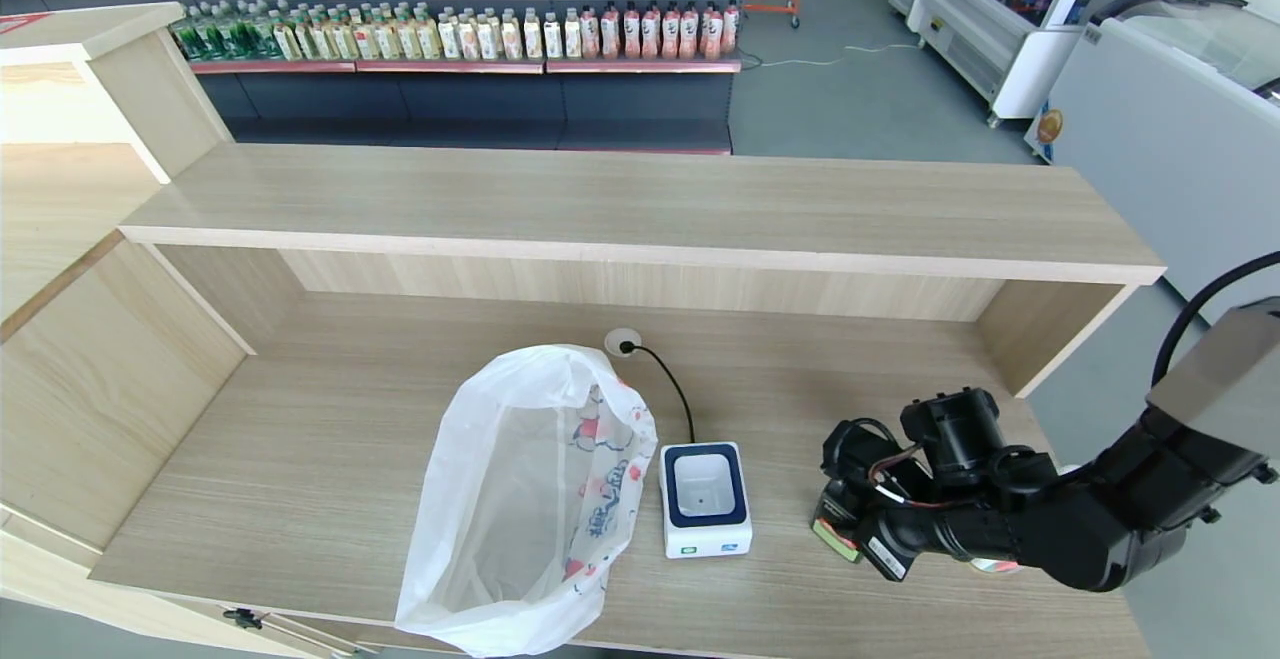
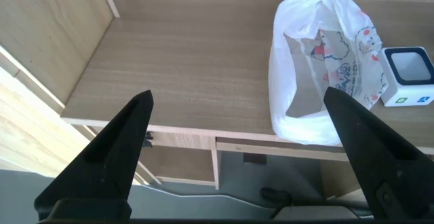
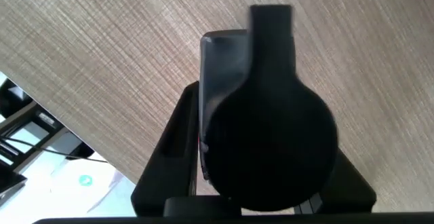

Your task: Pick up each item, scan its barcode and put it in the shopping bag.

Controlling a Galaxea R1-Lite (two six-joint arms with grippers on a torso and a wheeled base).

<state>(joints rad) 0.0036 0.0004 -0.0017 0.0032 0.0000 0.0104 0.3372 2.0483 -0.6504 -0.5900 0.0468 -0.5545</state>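
A white plastic shopping bag (image 1: 530, 499) stands open on the wooden counter (image 1: 300, 459), its mouth facing up. Just right of it sits the white barcode scanner (image 1: 705, 499) with a blue-framed window. My right gripper (image 1: 840, 534) is low over the counter to the right of the scanner. It is shut on a dark item (image 3: 271, 136) with a green and red end (image 1: 835, 541); I cannot tell what the item is. My left gripper (image 2: 237, 96) hangs open off the counter's front left edge, with the bag (image 2: 319, 68) ahead of it.
A black cable (image 1: 672, 389) runs from the scanner to a grommet (image 1: 623, 341) at the back. A raised ledge (image 1: 640, 209) and side panels wall in the counter. A small round object (image 1: 995, 567) peeks out under the right arm.
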